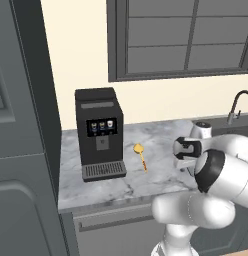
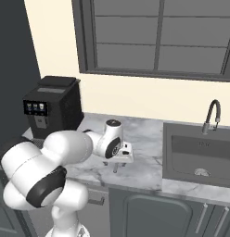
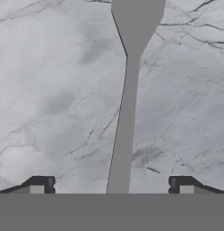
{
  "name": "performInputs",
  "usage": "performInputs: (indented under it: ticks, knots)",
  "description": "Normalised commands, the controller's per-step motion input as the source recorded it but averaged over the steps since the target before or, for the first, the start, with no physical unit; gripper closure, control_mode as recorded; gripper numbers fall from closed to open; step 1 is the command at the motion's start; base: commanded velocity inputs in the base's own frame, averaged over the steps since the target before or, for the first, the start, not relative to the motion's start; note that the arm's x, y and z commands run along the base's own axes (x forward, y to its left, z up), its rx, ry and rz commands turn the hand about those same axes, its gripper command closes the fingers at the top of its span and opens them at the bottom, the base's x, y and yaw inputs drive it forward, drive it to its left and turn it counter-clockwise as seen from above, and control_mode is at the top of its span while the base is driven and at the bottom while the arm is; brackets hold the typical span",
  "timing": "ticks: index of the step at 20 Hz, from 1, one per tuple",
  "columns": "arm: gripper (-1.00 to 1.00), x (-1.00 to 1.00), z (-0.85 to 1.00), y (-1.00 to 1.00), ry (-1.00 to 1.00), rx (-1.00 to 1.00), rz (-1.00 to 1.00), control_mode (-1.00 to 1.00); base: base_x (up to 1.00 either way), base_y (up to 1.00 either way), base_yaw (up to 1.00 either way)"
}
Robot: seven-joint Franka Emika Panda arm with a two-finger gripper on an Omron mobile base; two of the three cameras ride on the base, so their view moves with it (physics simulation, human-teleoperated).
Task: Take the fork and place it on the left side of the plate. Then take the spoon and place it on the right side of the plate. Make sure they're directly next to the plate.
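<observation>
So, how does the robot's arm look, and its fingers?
The arm is made of rounded, glossy white segments with dark grey to black bands at the joints; one broad dark ring sits at the joint nearest the base cameras. No cables are visible. The gripper ends in two small dark fingers with lighter grey faces.

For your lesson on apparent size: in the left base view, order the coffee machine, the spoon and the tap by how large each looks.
1. coffee machine
2. tap, cut off by the picture's edge and farther away
3. spoon

Fork (image 3: 125, 117) between spread fingertips (image 3: 41, 184)
</observation>
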Motion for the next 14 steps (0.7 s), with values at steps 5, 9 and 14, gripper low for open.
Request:
performInputs:
  ticks: [5,9,14]
  knots:
    - [-1.0,0.13,-0.19,0.0,-0.01,0.0,0.0,-1.0,0.0,0.0,0.0]
    - [-1.0,0.09,-0.18,0.0,-0.01,0.0,0.0,-1.0,0.0,0.0,0.0]
    - [1.0,0.06,-0.24,0.05,0.0,0.0,0.0,-1.0,0.0,0.0,0.0]
